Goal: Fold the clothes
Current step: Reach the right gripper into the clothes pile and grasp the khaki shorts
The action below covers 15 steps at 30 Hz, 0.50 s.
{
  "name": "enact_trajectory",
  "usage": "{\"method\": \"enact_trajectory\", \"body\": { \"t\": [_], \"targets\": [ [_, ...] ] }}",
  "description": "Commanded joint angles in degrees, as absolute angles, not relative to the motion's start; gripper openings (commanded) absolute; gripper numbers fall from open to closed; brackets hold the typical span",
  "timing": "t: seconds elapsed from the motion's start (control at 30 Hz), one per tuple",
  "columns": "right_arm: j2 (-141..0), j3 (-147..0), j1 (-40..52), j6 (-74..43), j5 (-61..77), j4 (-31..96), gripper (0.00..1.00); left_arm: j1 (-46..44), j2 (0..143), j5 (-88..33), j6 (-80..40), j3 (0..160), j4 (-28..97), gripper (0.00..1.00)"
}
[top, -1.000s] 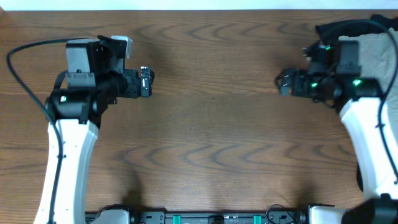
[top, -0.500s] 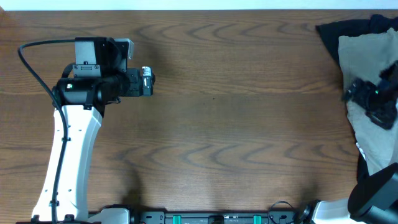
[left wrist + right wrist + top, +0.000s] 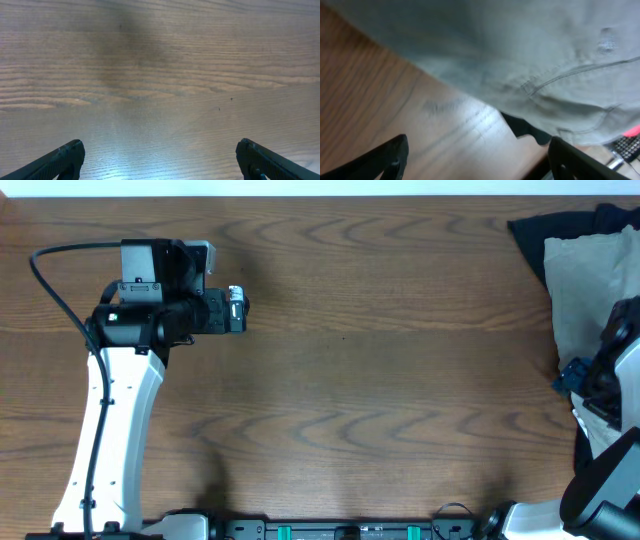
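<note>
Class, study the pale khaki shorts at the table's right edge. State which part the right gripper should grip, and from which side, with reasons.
Probably the free edge of the shorts that faces the middle of the table, approached low from that bare-wood side. There the cloth lies flat on the wood, whereas farther back it overlaps the black garment. The right gripper is open nearby.

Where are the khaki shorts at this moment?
Overhead view, far right edge: the shorts lie partly over a black garment, with the right gripper by their nearer end.
</note>
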<state>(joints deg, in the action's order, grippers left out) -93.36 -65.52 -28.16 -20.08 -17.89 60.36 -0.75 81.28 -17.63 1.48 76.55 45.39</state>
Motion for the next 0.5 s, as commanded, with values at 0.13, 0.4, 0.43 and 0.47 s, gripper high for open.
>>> {"method": "enact_trajectory", "body": {
  "t": [0.13, 0.4, 0.43, 0.47],
  "targets": [
    [-93.0, -58.0, -28.5, -26.4, -24.7, 52.1, 0.88, -0.4, 82.1, -17.3, 1.2, 78.2, 44.5, 0.98],
    [-93.0, -52.3, -28.6, -26.5, -26.6, 41.2, 0.88, -0.4, 82.1, -17.3, 1.2, 78.2, 44.5, 0.98],
    [-93.0, -51.9, -28.6, -26.3, -26.6, 40.0, 0.86, -0.4, 82.1, -17.3, 1.2, 78.2, 44.5, 0.98],
    [-93.0, -51.6, -28.6, -26.1, -26.6, 39.2, 0.82, -0.4, 82.1, -17.3, 1.2, 78.2, 44.5, 0.98]
  ]
}}
